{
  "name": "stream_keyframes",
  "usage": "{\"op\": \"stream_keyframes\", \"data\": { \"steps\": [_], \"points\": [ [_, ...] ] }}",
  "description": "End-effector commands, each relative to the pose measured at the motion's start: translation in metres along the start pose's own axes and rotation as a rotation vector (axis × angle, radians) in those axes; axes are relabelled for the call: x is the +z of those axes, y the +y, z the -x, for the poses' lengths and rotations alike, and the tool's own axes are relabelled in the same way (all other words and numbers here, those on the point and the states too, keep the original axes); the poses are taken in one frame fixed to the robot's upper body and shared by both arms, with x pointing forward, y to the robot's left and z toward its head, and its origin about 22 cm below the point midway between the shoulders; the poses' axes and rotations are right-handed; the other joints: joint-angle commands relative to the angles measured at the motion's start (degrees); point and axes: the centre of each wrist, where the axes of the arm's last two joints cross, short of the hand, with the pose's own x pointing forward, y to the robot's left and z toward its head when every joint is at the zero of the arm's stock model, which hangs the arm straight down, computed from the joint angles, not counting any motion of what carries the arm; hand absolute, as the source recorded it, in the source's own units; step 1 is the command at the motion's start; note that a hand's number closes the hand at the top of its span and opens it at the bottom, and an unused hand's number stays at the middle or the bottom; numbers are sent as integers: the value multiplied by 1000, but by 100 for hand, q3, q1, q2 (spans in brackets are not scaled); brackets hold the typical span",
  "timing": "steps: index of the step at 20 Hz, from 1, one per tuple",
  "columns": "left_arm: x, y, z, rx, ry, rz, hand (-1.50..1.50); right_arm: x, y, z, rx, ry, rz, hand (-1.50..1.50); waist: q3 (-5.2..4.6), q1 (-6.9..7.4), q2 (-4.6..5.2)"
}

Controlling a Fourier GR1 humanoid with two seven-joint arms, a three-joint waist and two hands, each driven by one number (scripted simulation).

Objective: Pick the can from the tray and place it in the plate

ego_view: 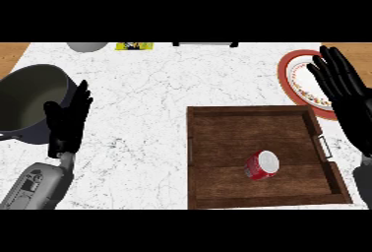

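Observation:
A red can with a white top lies tilted inside the dark wooden tray, near its middle. The round plate, white with a red patterned rim, sits at the right edge beyond the tray's far right corner. My right hand is open with straight fingers, raised over the plate's right part, hiding part of the plate. It is apart from the can. My left hand is open at the left, fingers up, beside the pot.
A large grey pot stands at the left edge, next to my left hand. At the far edge are a grey bowl, a yellow-green packet and a dark-edged object. White marble counter lies between pot and tray.

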Motion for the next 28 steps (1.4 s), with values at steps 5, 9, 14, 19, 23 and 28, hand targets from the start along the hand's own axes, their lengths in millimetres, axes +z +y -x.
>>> {"op": "stream_keyframes", "data": {
  "steps": [5,9,14,19,23,28],
  "points": [
    [12,11,17,-32,-125,127,0,-9,108,10,-189,201,-425,150,177,295,143],
    [31,10,41,4,-89,155,0,13,115,18,116,28,-122,-150,204,52,95],
    [37,32,45,6,-109,155,0,57,154,49,42,-50,-182,-150,213,36,111],
    [35,37,74,9,-109,137,0,97,119,62,182,-77,-141,-150,210,-24,123],
    [30,29,44,2,-121,169,0,101,77,31,265,-59,-100,-150,212,-19,114],
    [36,57,61,3,-103,153,0,110,60,9,506,84,-196,-150,205,-29,106]
  ]
}}
